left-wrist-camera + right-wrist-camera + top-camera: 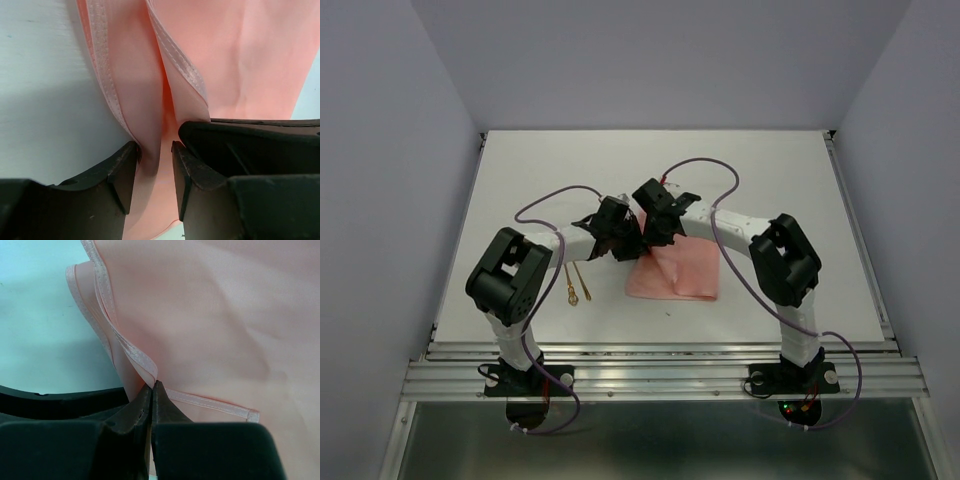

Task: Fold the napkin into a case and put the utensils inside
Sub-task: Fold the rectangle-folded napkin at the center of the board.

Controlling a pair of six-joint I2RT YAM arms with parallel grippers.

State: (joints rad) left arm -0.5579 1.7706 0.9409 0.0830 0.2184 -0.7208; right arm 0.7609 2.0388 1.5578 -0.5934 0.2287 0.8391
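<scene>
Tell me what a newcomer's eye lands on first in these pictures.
The salmon-pink napkin stands out against the white table, lying partly folded near the middle with both arms bent over its far left corner. The right gripper is shut on a hemmed edge, while the left gripper straddles a fold with its jaws apart. Two gold utensils lie on the table to the napkin's left, clear of it.

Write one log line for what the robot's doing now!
stage: folding napkin | left gripper: open, astride a napkin fold | right gripper: shut on napkin hem | utensils: on table, left of napkin
</scene>
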